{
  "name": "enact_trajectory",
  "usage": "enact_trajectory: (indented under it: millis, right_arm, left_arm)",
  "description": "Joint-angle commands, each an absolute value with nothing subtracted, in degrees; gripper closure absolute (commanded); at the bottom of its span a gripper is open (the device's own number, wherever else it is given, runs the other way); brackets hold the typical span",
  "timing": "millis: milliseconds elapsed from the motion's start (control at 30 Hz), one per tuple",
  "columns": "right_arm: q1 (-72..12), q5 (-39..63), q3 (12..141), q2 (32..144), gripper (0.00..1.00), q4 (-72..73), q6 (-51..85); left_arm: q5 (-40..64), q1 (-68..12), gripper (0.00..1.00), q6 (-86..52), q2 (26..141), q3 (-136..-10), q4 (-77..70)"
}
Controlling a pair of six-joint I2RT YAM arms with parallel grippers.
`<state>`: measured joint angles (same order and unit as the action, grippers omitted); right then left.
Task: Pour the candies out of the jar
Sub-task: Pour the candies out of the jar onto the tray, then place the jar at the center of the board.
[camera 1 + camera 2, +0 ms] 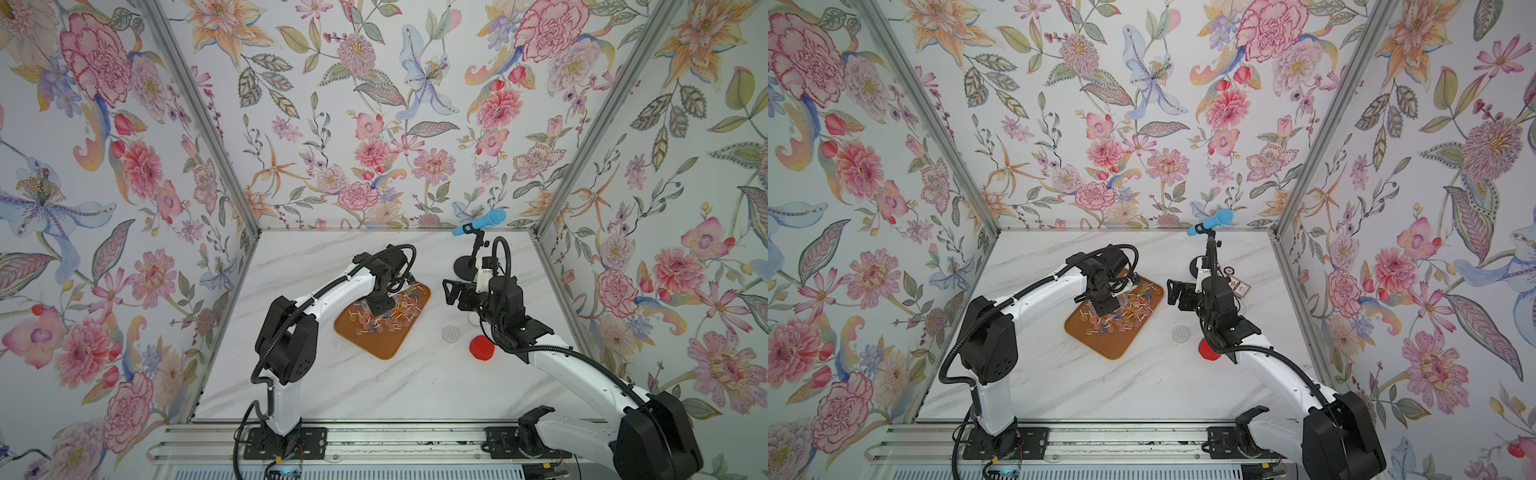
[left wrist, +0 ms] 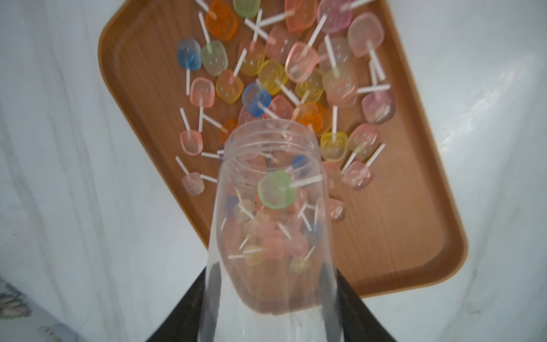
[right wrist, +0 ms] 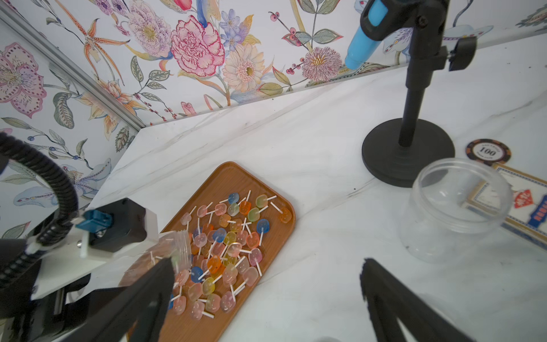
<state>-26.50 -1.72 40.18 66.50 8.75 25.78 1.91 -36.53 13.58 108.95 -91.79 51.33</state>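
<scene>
My left gripper (image 2: 270, 296) is shut on a clear plastic jar (image 2: 272, 207). The jar is tipped with its mouth low over a brown tray (image 2: 399, 237). Many candies (image 2: 296, 74), small lollipops in pink, orange, yellow, blue and green on white sticks, lie heaped on the tray beyond the mouth. One green candy (image 2: 275, 189) sits inside the jar near the mouth. In both top views the left gripper (image 1: 380, 305) is over the tray (image 1: 382, 345). My right gripper (image 1: 451, 293) hangs open to the right of the tray, empty, also seen as right gripper (image 3: 266, 263).
A red lid (image 1: 482, 348) and a white perforated disc (image 1: 450, 333) lie right of the tray. A second, empty clear jar (image 3: 455, 213) stands near a black microphone stand (image 3: 408, 151) holding a blue microphone (image 1: 482, 222). A poker chip (image 3: 488, 151) and a card box (image 3: 527, 204) lie behind it.
</scene>
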Motion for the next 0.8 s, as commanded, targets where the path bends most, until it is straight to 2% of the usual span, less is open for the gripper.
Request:
enact_trajectory:
  millis: [0,67,200,333,400,600,767]
  right_arm:
    - [-26.3,-1.18,41.92,66.71,0.0,7.73,26.19]
    - [-26.36,-1.52,41.99,66.6,0.0,7.92,26.21]
    - [-26.62,-1.25,43.17,67.04,0.0,7.13,26.32]
    - [-27.46,-1.26,44.14,67.73,0.0,7.22,26.62]
    - [-28.05,-1.28,44.99,68.15,0.0,6.91,26.76]
    - [-30.15,0.02,47.34,70.08,0.0,6.33,26.85]
    - [-30.0,11.37,49.8,72.64,0.0,7.92,29.34]
  left_arm:
    - [14.61,-33.1,1.0,9.22,101.85,-86.91,40.73]
    - [20.66,-31.08,1.0,7.88,99.05,-82.08,34.86]
    - [24.27,-27.6,1.0,2.38,94.68,-71.97,23.26]
    - [33.54,-25.97,1.0,-3.53,87.25,-58.6,3.66]
    - [32.34,-25.95,1.0,-6.04,84.56,-54.3,-2.51]
    - [27.71,-25.58,1.0,-7.33,82.16,-52.2,-4.77]
    - [28.1,-25.58,1.0,-12.03,75.73,-43.47,-20.66]
